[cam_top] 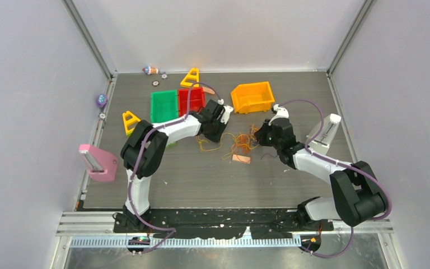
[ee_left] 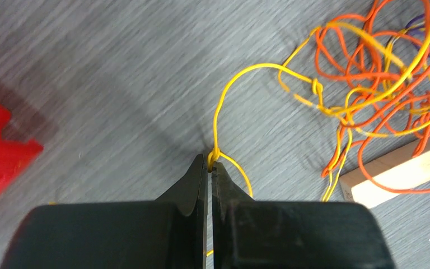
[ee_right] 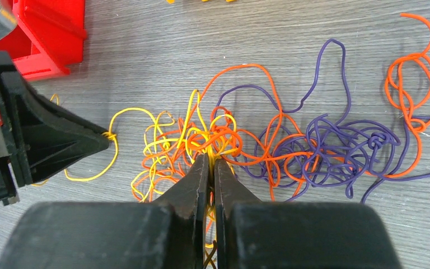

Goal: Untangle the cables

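Observation:
A tangle of thin orange, yellow and purple cables (cam_top: 239, 142) lies mid-table between my two grippers. My left gripper (ee_left: 210, 161) is shut on a knotted loop of the yellow cable (ee_left: 241, 75), at the left edge of the tangle. It also shows in the right wrist view (ee_right: 103, 140). My right gripper (ee_right: 211, 158) is shut on yellow and orange strands in the middle of the clump. The purple cable (ee_right: 336, 143) spreads to the right of it, with an orange loop (ee_right: 411, 89) beyond.
A small wooden block (ee_left: 397, 171) lies under the orange strands, also in the top view (cam_top: 241, 159). Red bin (cam_top: 191, 101), green bin (cam_top: 164, 106) and orange bin (cam_top: 252, 96) stand behind. Yellow stands (cam_top: 130, 121) and a pink holder (cam_top: 96, 163) sit left.

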`<state>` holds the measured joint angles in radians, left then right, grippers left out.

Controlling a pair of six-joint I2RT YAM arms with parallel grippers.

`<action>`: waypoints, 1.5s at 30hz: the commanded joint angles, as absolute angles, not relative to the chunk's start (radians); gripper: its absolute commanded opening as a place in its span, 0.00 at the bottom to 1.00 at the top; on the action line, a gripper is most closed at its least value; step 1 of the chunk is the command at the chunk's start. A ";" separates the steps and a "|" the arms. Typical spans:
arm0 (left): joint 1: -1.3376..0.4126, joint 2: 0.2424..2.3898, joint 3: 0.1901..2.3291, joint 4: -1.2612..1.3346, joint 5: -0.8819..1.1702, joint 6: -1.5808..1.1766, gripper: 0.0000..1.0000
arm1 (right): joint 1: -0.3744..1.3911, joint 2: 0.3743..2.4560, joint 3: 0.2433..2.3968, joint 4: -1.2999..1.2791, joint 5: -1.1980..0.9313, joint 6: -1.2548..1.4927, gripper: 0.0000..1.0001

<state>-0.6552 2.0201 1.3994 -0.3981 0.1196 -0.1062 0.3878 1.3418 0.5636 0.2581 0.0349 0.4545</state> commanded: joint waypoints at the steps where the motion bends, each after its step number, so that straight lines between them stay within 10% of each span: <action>1: -0.656 1.868 1.274 -0.288 0.026 -0.140 0.00 | 0.385 1.335 0.600 0.281 0.043 0.442 0.05; 22: -0.386 1.260 0.631 0.199 -0.262 -0.508 0.00 | 0.378 1.214 0.565 0.132 0.448 0.552 0.07; 27: -0.389 1.295 0.658 0.257 -0.036 -0.438 0.00 | 0.385 1.249 0.538 0.339 0.079 0.407 0.73; 29: -0.396 1.320 0.679 0.254 0.027 -0.409 0.00 | 0.406 1.281 0.563 0.347 0.023 0.374 0.79; 36: -0.564 1.498 0.927 -0.032 -0.071 -0.225 0.76 | 0.544 1.421 0.734 0.190 0.122 0.270 0.92; 45: -0.623 1.696 1.135 -0.251 -0.008 -0.185 0.90 | 0.600 1.615 0.911 -0.043 0.312 0.282 0.80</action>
<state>-0.6327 1.6459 1.0691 -0.1265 -0.0544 -0.2222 0.5980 1.5826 0.8532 0.0650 0.2115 0.2855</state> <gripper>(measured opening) 0.886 0.829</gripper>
